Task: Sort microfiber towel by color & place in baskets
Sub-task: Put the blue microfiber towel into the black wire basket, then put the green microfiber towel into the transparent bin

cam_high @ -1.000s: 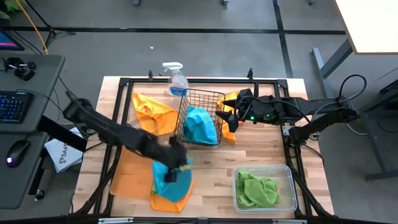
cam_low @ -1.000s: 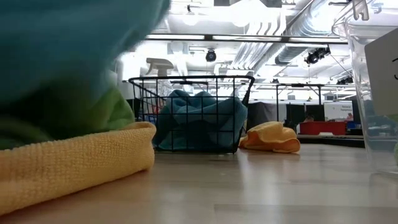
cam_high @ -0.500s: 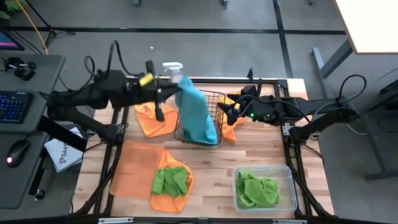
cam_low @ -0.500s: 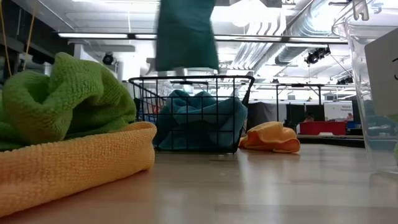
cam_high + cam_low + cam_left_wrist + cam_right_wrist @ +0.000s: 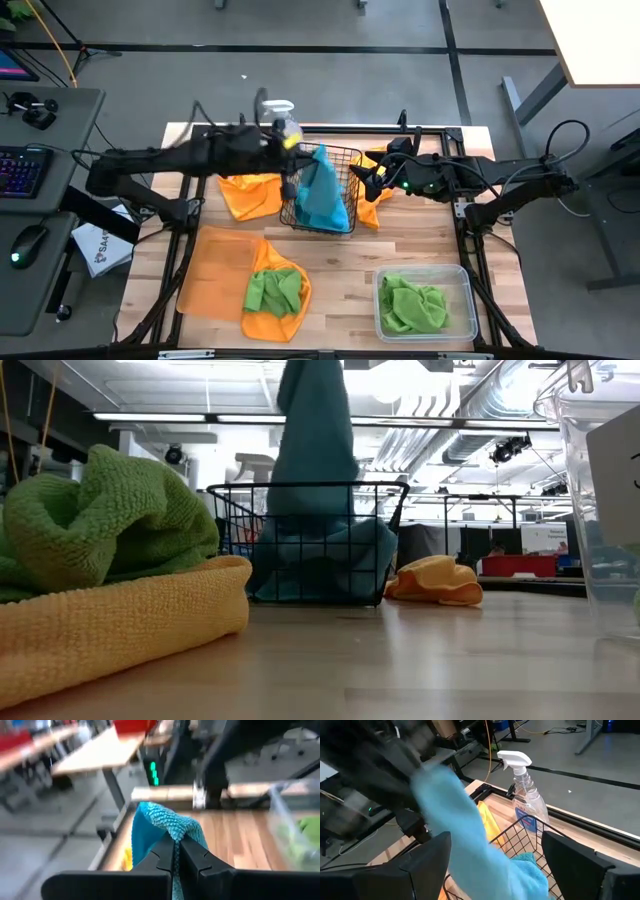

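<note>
A blue towel point(image 5: 322, 190) hangs down into the black wire basket point(image 5: 342, 160) in the middle of the desk point(image 5: 350, 260). The left gripper point(image 5: 176, 851) pinches its top corner between tight fingers. The right gripper point(image 5: 362, 185) waits just beside the basket with its fingers spread wide. A green towel point(image 5: 272, 291) lies on an orange one point(image 5: 262, 326).

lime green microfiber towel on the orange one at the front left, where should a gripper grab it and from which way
Take the lime green microfiber towel at the raised fold on its crumpled top, coming straight down from above. It lies bunched in a heap on the orange microfiber towel, so a pinch on the high ridge would probably lift the green cloth alone. A low sideways approach risks catching the orange one too.
</note>
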Robot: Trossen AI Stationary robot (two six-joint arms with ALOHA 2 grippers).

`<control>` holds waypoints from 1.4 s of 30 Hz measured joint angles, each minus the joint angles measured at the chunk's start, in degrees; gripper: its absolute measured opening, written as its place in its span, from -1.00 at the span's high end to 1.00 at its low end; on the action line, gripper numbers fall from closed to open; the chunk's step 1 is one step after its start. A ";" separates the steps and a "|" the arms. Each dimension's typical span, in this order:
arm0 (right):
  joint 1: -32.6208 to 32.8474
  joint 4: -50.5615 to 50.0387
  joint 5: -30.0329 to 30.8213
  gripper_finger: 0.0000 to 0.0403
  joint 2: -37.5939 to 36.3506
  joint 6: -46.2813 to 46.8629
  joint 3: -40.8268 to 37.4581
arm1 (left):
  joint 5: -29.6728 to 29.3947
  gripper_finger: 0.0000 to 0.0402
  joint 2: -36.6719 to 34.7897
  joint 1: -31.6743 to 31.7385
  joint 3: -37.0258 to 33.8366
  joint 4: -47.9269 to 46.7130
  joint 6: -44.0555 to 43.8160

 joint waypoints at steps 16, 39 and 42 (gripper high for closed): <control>0.00 -1.04 -0.87 -0.52 0.02 0.00 -0.01 | 3.39 0.98 3.35 -1.29 -33.58 21.41 -24.26; 0.00 -1.86 -1.53 -0.52 0.02 0.42 0.00 | 7.72 -0.44 1.99 -1.51 -1.38 -21.68 -10.26; 0.00 -2.53 -1.74 -0.52 0.02 0.42 0.00 | 10.12 -0.45 1.99 -3.79 -0.12 -25.64 -15.58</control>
